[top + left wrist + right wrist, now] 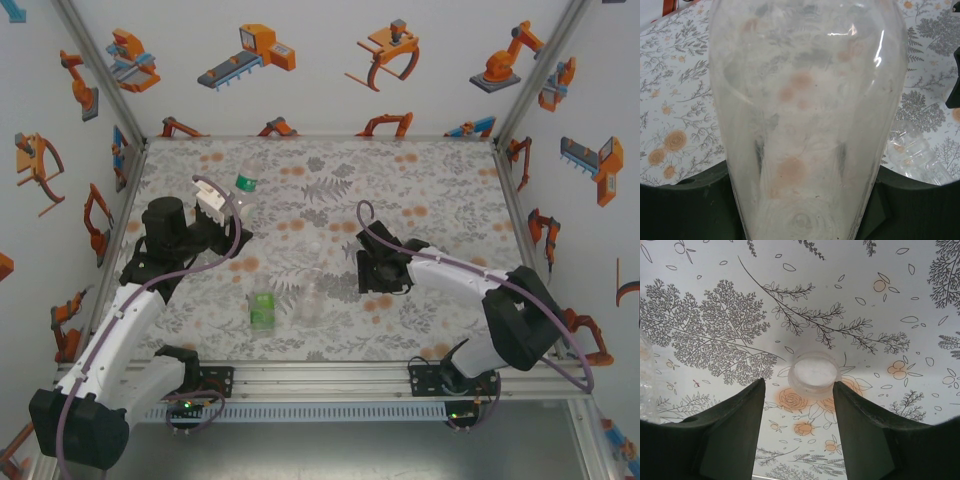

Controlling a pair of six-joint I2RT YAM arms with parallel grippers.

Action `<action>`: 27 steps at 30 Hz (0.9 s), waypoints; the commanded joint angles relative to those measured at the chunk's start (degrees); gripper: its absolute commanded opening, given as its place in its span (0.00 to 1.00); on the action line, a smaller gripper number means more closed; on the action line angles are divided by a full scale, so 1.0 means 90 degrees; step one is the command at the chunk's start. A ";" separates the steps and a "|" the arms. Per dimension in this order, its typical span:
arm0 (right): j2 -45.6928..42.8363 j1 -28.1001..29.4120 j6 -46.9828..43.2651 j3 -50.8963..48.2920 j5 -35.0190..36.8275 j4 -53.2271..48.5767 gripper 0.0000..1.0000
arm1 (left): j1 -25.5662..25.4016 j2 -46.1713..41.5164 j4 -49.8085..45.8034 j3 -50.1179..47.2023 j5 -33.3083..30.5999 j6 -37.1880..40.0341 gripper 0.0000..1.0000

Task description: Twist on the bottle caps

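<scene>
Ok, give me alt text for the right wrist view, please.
A pale round bottle cap lies on the floral mat, just at the tips of the open right gripper, its dark fingers either side.

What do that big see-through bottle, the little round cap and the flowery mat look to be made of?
The bottle is probably thin clear plastic: it is glossy, with bright glints, and the print behind shows through its wall. The cap looks like milky, translucent plastic with a dull sheen. The mat is a flat printed sheet, maybe vinyl or paper, nearly matte.

Lab enclosure: aluminium frame, robot-print walls
</scene>
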 commanded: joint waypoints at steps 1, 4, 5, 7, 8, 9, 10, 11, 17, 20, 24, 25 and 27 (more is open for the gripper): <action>0.0070 -0.0044 0.0097 -0.0120 0.0088 0.0010 0.54 | 0.0015 -0.0038 0.0072 0.0194 0.0091 -0.0069 0.04; 0.0107 -0.0044 0.0100 -0.0142 0.0086 0.0024 0.54 | 0.0016 -0.0031 0.0069 0.0193 0.0086 -0.0075 0.04; 0.0125 -0.0043 0.0102 -0.0152 0.0087 0.0020 0.54 | 0.0018 -0.0024 0.0076 0.0193 0.0089 -0.0075 0.04; 0.0145 -0.0044 0.0101 -0.0179 0.0089 0.0044 0.54 | 0.0014 -0.0021 0.0069 0.0198 0.0086 -0.0073 0.04; 0.0146 -0.0044 0.0108 -0.0190 0.0089 0.0054 0.54 | 0.0023 -0.0020 0.0076 0.0194 0.0086 -0.0075 0.04; 0.0156 -0.0044 0.0121 -0.0200 0.0089 0.0071 0.54 | 0.0020 -0.0025 0.0076 0.0193 0.0086 -0.0073 0.04; 0.0157 -0.0046 0.0123 -0.0220 0.0084 0.0091 0.53 | 0.0022 -0.0022 0.0075 0.0193 0.0086 -0.0070 0.04; 0.0166 -0.0045 0.0131 -0.0244 0.0080 0.0117 0.53 | 0.0017 -0.0025 0.0074 0.0193 0.0086 -0.0074 0.04; 0.0111 -0.0044 0.0142 -0.0199 0.0073 0.0071 0.52 | 0.0018 -0.0013 0.0076 0.0193 0.0086 -0.0077 0.04; -0.0076 -0.0045 0.0108 -0.0070 0.0180 -0.0112 0.52 | 0.0022 -0.0017 0.0075 0.0198 0.0086 -0.0075 0.04; -0.0358 -0.0053 0.0083 0.0004 0.0331 -0.0280 0.54 | 0.0015 -0.0021 0.0069 0.0193 0.0086 -0.0075 0.04; -0.0413 -0.0072 0.0077 0.0004 0.0325 -0.0291 0.55 | 0.0020 -0.0018 0.0075 0.0200 0.0089 -0.0075 0.04; -0.0464 -0.0113 0.0081 -0.0024 0.0304 -0.0297 0.55 | 0.0023 -0.0013 0.0068 0.0202 0.0096 -0.0075 0.04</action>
